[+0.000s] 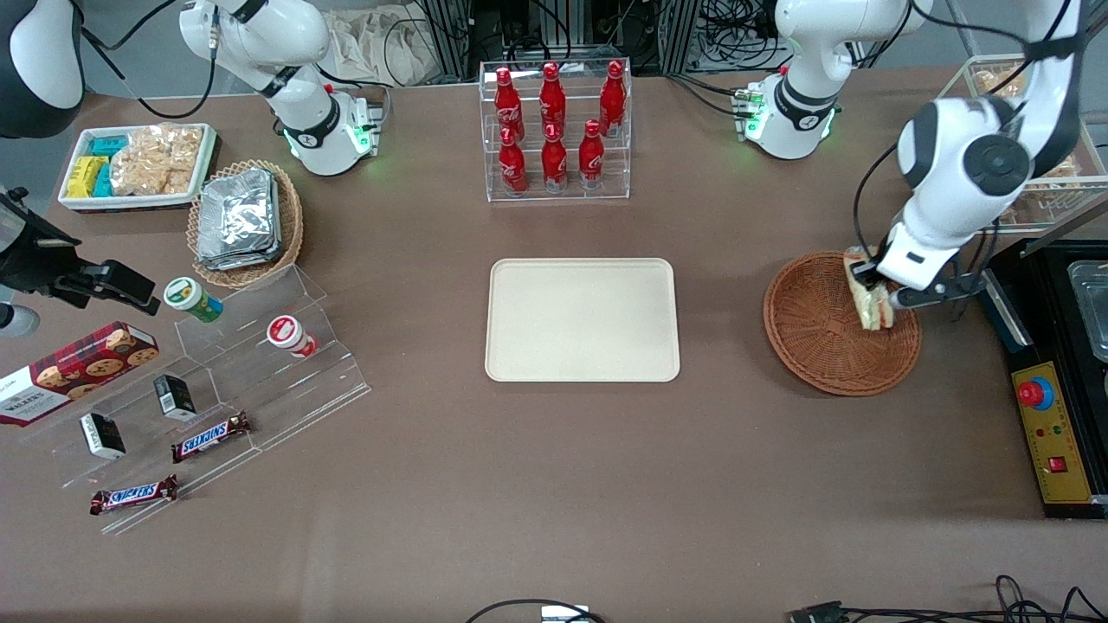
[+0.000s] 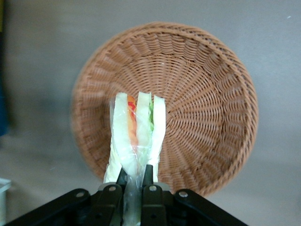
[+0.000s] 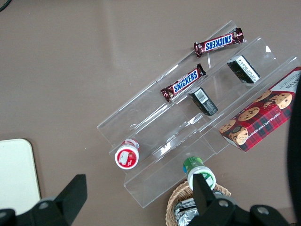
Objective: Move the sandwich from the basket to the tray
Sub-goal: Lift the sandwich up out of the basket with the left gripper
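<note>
My left gripper is shut on the sandwich, a wedge of pale bread in clear wrap with green and red filling. It holds the sandwich above the reddish-brown wicker basket, near the rim on the working arm's side. In the left wrist view the sandwich hangs from the gripper, with the basket below and nothing else in it. The cream-beige tray lies flat at the table's middle with nothing on it, toward the parked arm's end from the basket.
A clear rack of red cola bottles stands farther from the front camera than the tray. A black control box sits beside the basket at the working arm's end. A foil-packet basket, snack bin and acrylic snack steps lie toward the parked arm's end.
</note>
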Tool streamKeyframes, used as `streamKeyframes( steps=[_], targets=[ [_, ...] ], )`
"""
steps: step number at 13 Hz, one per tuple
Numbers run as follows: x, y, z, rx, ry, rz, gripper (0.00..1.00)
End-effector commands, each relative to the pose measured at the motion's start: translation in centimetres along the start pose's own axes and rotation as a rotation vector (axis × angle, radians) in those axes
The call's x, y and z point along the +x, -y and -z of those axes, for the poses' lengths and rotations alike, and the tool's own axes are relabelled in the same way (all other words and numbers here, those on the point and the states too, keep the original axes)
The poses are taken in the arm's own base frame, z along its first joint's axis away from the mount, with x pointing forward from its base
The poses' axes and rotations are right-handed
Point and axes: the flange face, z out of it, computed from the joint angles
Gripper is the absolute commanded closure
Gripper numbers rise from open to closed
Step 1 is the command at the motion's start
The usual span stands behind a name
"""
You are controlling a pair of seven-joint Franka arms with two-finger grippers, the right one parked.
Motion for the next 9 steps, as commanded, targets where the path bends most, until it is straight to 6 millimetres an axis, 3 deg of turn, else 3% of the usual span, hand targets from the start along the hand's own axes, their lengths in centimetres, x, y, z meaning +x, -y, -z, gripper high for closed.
streamKeyframes(
  steps=[1,3,5,6,9],
  targets=[
    [1.9,-0.1,10.0,0.001,0.049,-0.034,1.0],
    [2.5,-1.0,16.3,-0.01,0.087,-0.057,1.0],
    [2.6,-2.9,20.3,-0.025,0.088,-0.09,1.0],
    [2.3,-5.2,21.9,-0.043,0.071,-0.125,1.0],
    [1.2,-14.0,23.6,-0.061,0.058,-0.259,1.0]
  ],
)
